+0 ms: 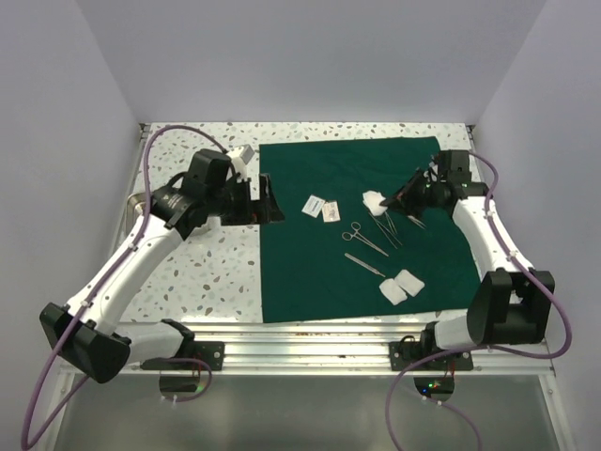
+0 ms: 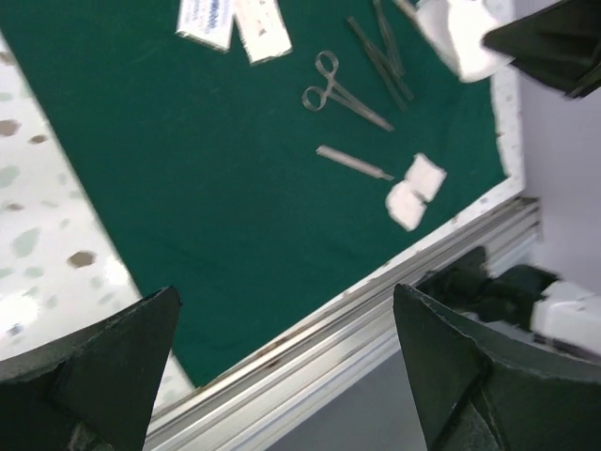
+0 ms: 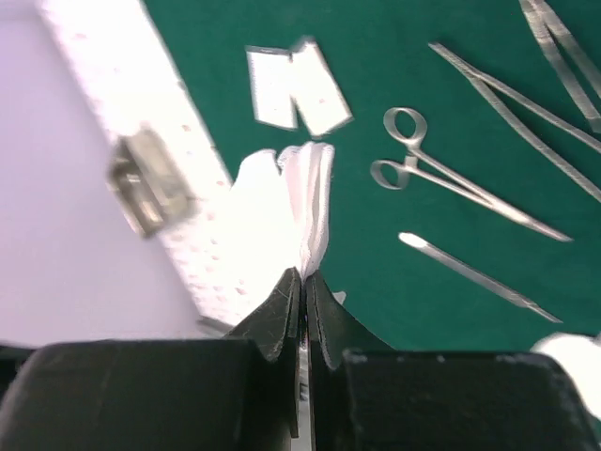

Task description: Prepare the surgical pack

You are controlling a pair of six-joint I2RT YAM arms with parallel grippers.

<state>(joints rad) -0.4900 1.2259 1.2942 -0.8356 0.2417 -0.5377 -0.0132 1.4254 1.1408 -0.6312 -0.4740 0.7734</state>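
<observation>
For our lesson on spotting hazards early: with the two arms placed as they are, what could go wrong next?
1. The right gripper pinches the folded white gauze pad only by one edge, its layers fanning open; it might slip or unfold.
2. The open left gripper hovers over the large dark green fabric drape; tugging it could shift the loose ring-handled steel forceps lying on it.

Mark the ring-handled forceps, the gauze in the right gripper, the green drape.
ring-handled forceps (image 1: pixel 366 240): top external view, near the pivot.
gauze (image 3: pixel 310 207): right wrist view, fanned white folds.
green drape (image 1: pixel 310 274): top external view, bare near-left area.
</observation>
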